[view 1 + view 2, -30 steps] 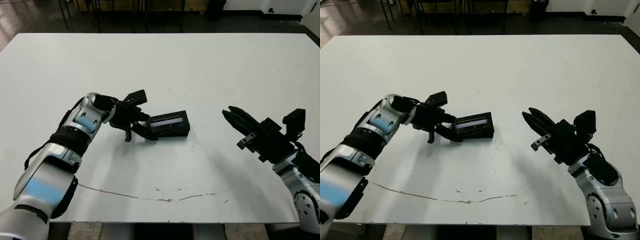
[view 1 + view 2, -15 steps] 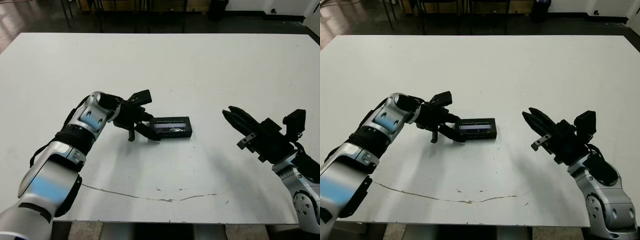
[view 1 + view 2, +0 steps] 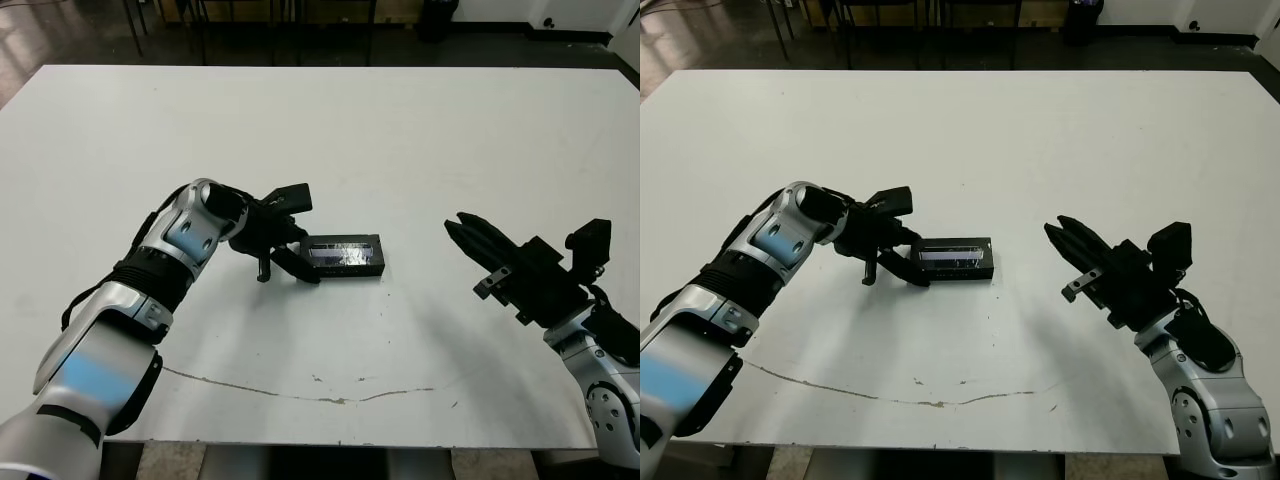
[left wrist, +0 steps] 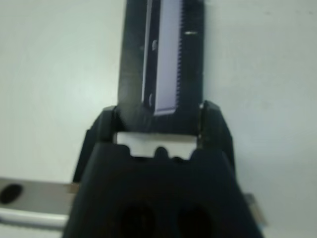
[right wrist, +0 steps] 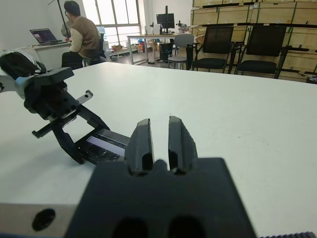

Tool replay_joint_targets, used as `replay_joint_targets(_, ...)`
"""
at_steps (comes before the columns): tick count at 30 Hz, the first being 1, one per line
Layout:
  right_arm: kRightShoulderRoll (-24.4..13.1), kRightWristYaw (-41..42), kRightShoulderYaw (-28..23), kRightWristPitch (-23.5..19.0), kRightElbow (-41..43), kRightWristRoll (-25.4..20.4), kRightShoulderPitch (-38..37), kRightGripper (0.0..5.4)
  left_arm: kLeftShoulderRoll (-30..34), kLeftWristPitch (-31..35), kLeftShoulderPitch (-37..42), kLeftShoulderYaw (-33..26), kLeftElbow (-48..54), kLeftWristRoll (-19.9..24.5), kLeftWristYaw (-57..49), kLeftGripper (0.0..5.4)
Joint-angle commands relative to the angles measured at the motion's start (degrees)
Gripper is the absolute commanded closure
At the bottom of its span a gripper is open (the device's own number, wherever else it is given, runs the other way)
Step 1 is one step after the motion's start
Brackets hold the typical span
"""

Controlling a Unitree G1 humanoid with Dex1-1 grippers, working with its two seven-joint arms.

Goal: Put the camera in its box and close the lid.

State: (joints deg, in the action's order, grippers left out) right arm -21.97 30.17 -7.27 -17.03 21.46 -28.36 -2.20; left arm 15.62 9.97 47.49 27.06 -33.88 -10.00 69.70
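Note:
The box (image 3: 352, 268) lies flat on the white table, a little left of the middle, with the black lid (image 3: 343, 247) on top of it, its glossy greyish strip facing up. My left gripper (image 3: 296, 238) is shut on the box's left end. In the left wrist view its fingertips (image 4: 212, 119) press both long sides of the lid (image 4: 168, 54). The camera is hidden. My right gripper (image 3: 456, 226) hovers to the right of the box, shut and holding nothing. Its fingers (image 5: 140, 141) point toward the box (image 5: 104, 147).
A thin dark scratch (image 3: 320, 394) runs across the table near its front edge. Beyond the far edge, a person (image 5: 82, 34) sits at a desk, with chairs (image 5: 257, 49) and shelving behind.
The box was tilted up in my left gripper a second ago. It now lies flat, shifted slightly right, and the gripper followed it. The right arm has not moved.

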Motion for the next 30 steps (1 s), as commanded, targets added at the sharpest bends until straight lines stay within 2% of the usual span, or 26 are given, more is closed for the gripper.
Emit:
replay_joint_targets(1,0.18,-0.60,0.17,-0.55,-0.18,0.51,-0.41,5.40,0.54,-3.06,-2.67,2.03,0.71,-1.23,0.06,3.12)
replay_joint_targets(6,0.48,0.11,0.13,0.40,-0.73,0.08,-0.54,5.40,5.03,-7.93,-4.87,1.47,1.00,-0.64,2.40,1.96)
replay_joint_targets(9,0.59,-0.30,-0.08,-0.31,-0.50,-0.29,-0.74,5.40,8.94,-5.60,-7.32,0.10,3.00,1.20,5.06,1.27)
replay_joint_targets(14,0.43,-0.66,-0.12,-0.45,-0.34,0.35,-0.96,5.40,17.13,-8.08,-14.01,-2.91,9.60,3.71,6.52,0.10)
replay_joint_targets(19,0.24,-0.78,0.09,-0.96,-0.68,0.41,-0.30,5.40,24.94,-8.29,-20.62,-6.75,17.41,6.03,6.34,0.01)
replay_joint_targets(24,0.36,-1.12,0.60,-1.04,-0.76,0.84,0.28,5.40,29.16,-3.09,-25.39,-13.74,24.29,10.79,3.69,0.01)
replay_joint_targets(27,0.35,-1.39,0.77,-1.48,-0.66,0.86,0.48,5.40,27.89,1.26,-27.82,-20.07,27.73,15.08,-1.58,0.01)
replay_joint_targets(30,0.52,-1.16,0.81,-1.17,-1.21,0.82,0.69,5.40,20.77,8.86,-31.09,-27.78,34.90,20.57,-14.62,0.23)
